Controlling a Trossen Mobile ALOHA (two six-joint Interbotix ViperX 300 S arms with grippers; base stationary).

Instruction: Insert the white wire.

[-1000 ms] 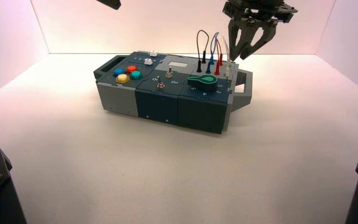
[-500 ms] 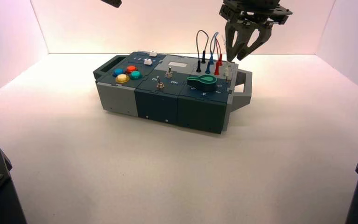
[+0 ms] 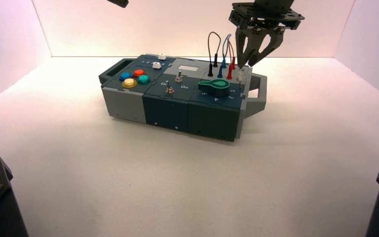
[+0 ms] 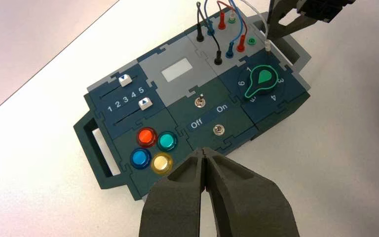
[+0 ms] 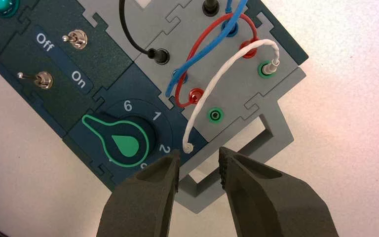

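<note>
The white wire [image 5: 225,74] has one plug in a green socket [image 5: 268,68] at the box's [image 3: 168,106] wire corner. It arcs over to a free end [image 5: 187,147] that hangs beside the green knob [image 5: 123,143]. A second green socket [image 5: 214,115] stands empty under the arc. My right gripper [image 5: 198,157] is open and empty, just above and beside the free end, over the box's handle; it also shows in the high view [image 3: 247,62]. The free white plug shows in the left wrist view [image 4: 266,47]. My left gripper [image 4: 205,158] is shut and empty, raised high over the buttons' side.
Black [image 5: 128,34], blue [image 5: 212,47] and red [image 5: 197,54] wires stand plugged in close to the white one. Two toggle switches [image 5: 42,79] sit by the On/Off lettering. Coloured buttons [image 4: 153,148] and two sliders [image 4: 133,91] fill the far end. The box's handle [image 5: 237,148] lies under my right fingers.
My right gripper has shifted a little left and down toward the wires, and its fingers have stayed just as far apart. The left arm and the box have not moved.
</note>
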